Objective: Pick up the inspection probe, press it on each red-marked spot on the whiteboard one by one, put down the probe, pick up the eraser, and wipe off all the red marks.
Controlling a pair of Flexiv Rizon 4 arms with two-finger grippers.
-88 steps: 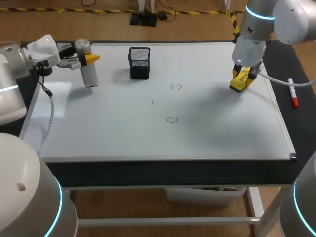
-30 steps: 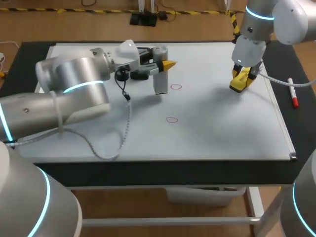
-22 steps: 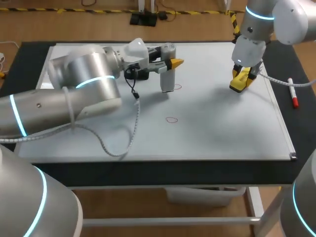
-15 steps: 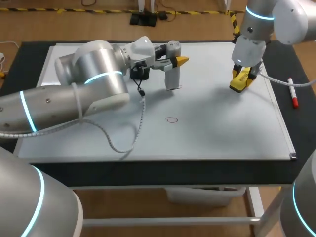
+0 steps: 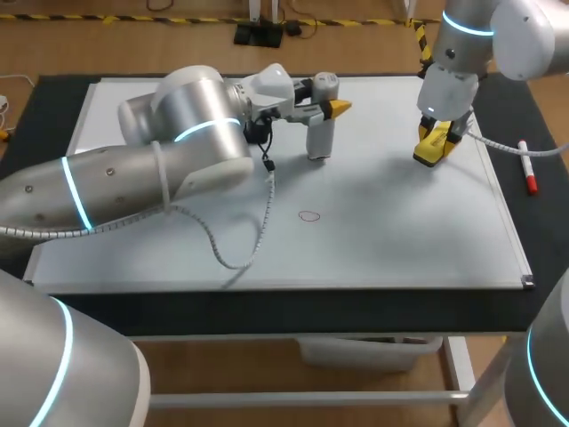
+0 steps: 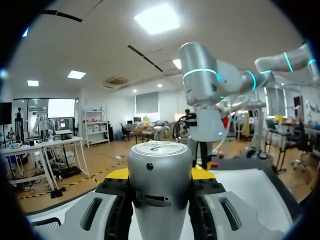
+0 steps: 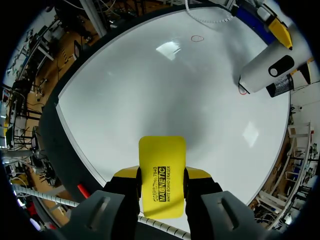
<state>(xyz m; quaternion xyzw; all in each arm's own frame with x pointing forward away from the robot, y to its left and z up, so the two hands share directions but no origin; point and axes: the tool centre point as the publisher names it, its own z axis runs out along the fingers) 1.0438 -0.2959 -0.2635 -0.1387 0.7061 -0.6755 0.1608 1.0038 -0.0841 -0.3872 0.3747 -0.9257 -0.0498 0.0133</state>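
The probe (image 5: 321, 120), a grey-white cylinder, stands upright with my left gripper (image 5: 325, 108) shut on its upper part. Its lower end sits at the far red mark on the whiteboard (image 5: 400, 231), hiding most of that ring. A second red ring (image 5: 308, 215) lies nearer, uncovered. In the left wrist view the probe (image 6: 160, 190) fills the gap in my left gripper (image 6: 160, 172). My right gripper (image 5: 433, 142) hangs over the board's far right, shut on the yellow eraser (image 5: 430, 151). The right wrist view shows the eraser (image 7: 161, 175) in my right gripper (image 7: 161, 186), with the probe (image 7: 267, 72) and a red ring (image 7: 197, 38) ahead.
A red marker pen (image 5: 526, 169) lies on the black table top to the right of the whiteboard's frame. My left arm (image 5: 178, 151) stretches over the board's far left half and covers what stands there.
My left arm has swung to the right with the probe, from left of the far red mark to directly on it. The right arm and eraser have stayed put.
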